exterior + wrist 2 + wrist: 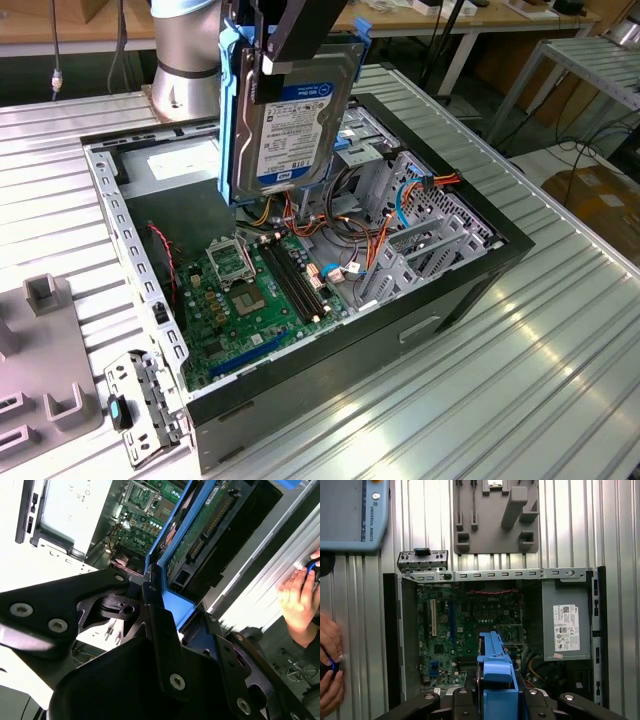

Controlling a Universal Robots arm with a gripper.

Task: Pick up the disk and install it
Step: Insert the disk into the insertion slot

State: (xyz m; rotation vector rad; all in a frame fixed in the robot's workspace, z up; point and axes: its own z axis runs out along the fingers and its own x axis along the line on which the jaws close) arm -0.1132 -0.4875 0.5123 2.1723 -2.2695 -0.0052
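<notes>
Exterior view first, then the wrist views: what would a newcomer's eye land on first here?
The disk stands out most: it hangs upright in the pincer above the open computer case, its blue-banded label facing the exterior view. Below it lies the green motherboard with orange cables beside it. In the first wrist view, a person's hand is over the ribbed table beside the case.
</notes>
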